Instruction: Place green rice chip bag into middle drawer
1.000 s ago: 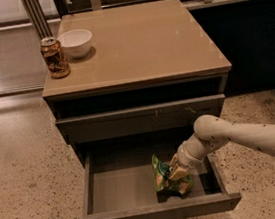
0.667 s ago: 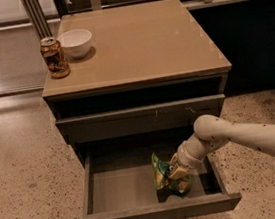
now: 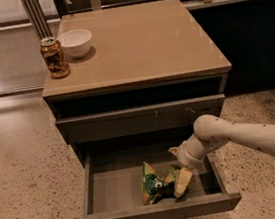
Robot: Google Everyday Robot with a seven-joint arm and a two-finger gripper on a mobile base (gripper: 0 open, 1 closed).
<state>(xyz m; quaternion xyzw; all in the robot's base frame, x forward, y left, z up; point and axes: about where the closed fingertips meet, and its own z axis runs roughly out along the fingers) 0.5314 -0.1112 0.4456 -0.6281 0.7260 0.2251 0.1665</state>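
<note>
The green rice chip bag point(image 3: 154, 185) lies crumpled on the floor of the middle drawer point(image 3: 112, 188), right of centre and close to the drawer's front wall. The drawer is pulled out from the bottom of the cabinet. My gripper point(image 3: 181, 177) reaches down into the drawer from the right on a white arm point(image 3: 242, 135) and is at the bag's right end, touching it. The gripper covers the bag's right edge.
A closed drawer front with small pale scuffs point(image 3: 139, 119) sits above the open drawer. On the cabinet top point(image 3: 138, 40), at the left, stand a brown drink can point(image 3: 54, 57) and a white bowl point(image 3: 74, 42). Speckled floor surrounds the cabinet; a railing runs behind it.
The bag now lies slightly further left and flatter on the drawer floor. The arm and gripper have hardly moved.
</note>
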